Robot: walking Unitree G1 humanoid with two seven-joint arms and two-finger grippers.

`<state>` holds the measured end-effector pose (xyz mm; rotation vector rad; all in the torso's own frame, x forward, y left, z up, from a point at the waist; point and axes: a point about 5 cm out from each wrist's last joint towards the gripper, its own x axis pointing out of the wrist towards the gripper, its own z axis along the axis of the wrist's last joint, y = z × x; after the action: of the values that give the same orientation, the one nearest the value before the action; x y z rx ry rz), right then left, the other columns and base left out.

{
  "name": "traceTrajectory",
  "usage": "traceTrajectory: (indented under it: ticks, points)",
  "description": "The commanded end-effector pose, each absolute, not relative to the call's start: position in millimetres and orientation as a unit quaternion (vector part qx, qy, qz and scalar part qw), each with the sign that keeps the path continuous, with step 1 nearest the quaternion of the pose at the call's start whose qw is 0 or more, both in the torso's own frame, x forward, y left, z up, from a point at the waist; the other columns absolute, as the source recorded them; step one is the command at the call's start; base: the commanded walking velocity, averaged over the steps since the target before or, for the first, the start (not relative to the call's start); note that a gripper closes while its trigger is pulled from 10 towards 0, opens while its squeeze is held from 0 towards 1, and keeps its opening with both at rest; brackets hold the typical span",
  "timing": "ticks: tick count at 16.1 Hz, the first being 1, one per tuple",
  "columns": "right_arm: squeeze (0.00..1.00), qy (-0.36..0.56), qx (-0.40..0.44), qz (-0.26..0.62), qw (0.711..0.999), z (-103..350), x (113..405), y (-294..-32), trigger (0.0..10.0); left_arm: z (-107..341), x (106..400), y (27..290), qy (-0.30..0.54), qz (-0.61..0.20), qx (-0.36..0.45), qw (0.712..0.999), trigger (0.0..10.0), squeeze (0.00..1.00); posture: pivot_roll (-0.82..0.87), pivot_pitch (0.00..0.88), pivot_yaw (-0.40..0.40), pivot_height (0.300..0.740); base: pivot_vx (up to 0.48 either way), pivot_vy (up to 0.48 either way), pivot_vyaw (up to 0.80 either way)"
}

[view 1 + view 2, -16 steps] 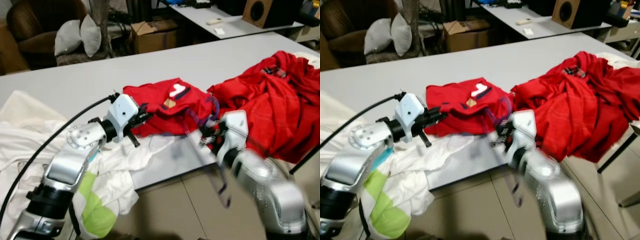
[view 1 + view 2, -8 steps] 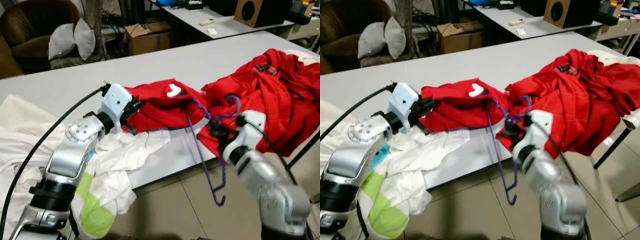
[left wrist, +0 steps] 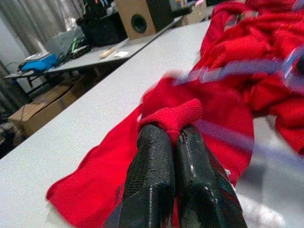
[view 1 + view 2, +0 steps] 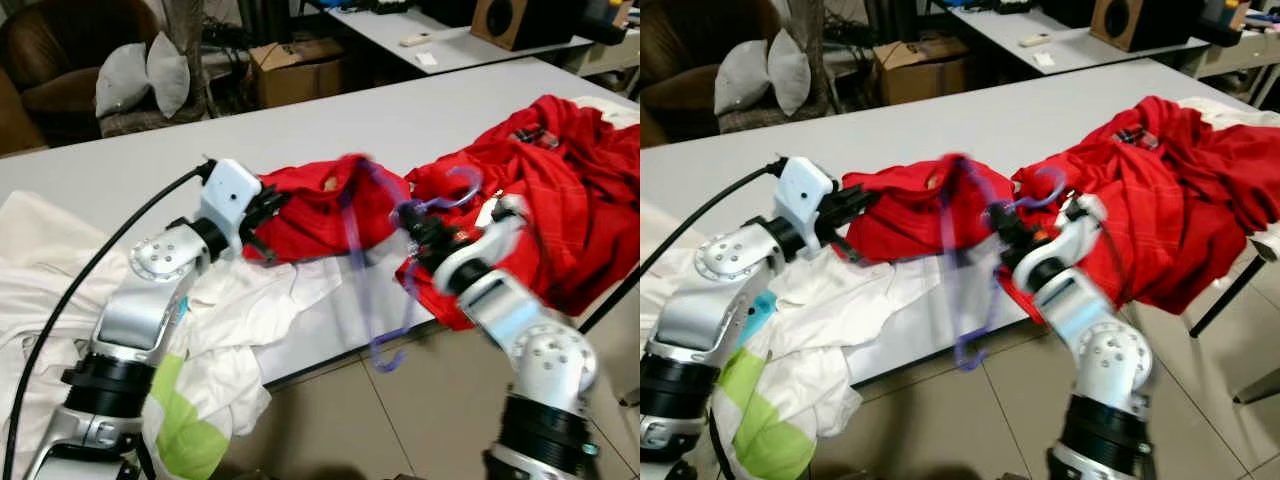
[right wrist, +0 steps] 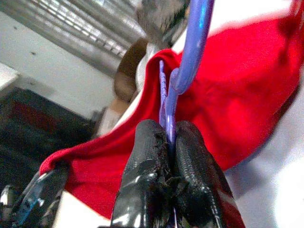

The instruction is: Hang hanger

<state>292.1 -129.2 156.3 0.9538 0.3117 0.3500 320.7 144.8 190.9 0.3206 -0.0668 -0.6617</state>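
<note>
Purple plastic, the hanger (image 4: 372,262) is blurred in the head views and sits clamped between the right gripper (image 5: 167,142)'s fingers (image 5: 147,156), which are closed tight on its thin neck. Its hook curls just beyond the fingertips, against red cloth, and its body hangs below them over the edge of the grey bench (image 4: 400,120). The left gripper (image 3: 172,135) has its fingers (image 3: 152,156) pressed together on a fold of the small red shirt (image 4: 320,215), pinching it right at the fingertips. That shirt lies on the bench between the two grippers. A larger heap of red clothes (image 4: 550,190) lies beyond the right gripper, and white cloth (image 4: 250,310) lies under the left arm.
</note>
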Motion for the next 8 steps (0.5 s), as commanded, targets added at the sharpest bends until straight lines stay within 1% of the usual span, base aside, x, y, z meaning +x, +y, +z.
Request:
traceTrajectory:
  ticks: [1, 2, 3, 5, 8]
  points:
    - [0.00, 0.174, 0.486, 0.169, 0.840, 148.1, 293.0, -126.3, 10.0, 201.5, 320.2, 143.5, -0.059, -0.327, 0.156, 0.930, 0.0, 0.00, -0.08, 0.000, 0.052, 0.740, 0.000, 0.000, 0.00]
    - [0.00, 0.183, 0.488, 0.166, 0.837, 144.6, 292.9, -125.7, 10.0, 202.6, 320.4, 143.2, -0.063, -0.327, 0.155, 0.930, 0.0, 0.00, -0.08, 0.000, 0.052, 0.740, 0.000, 0.000, 0.00]
    - [0.00, 0.205, 0.473, 0.170, 0.840, 140.3, 290.7, -124.9, 10.0, 206.3, 322.4, 146.1, -0.072, -0.310, 0.158, 0.935, 0.0, 0.00, -0.08, 0.000, 0.045, 0.740, 0.000, 0.000, 0.00]
    - [0.00, 0.207, 0.476, 0.165, 0.838, 142.7, 290.9, -128.8, 10.0, 209.4, 323.2, 148.8, -0.081, -0.302, 0.155, 0.937, 0.0, 0.00, -0.08, 0.000, 0.044, 0.740, 0.000, 0.000, 0.00]
    - [0.00, 0.181, 0.512, 0.116, 0.832, 147.8, 304.5, -151.4, 10.0, 213.1, 318.6, 152.2, -0.095, -0.318, 0.143, 0.933, 0.0, 0.00, -0.09, 0.000, 0.049, 0.740, 0.000, 0.000, 0.00]
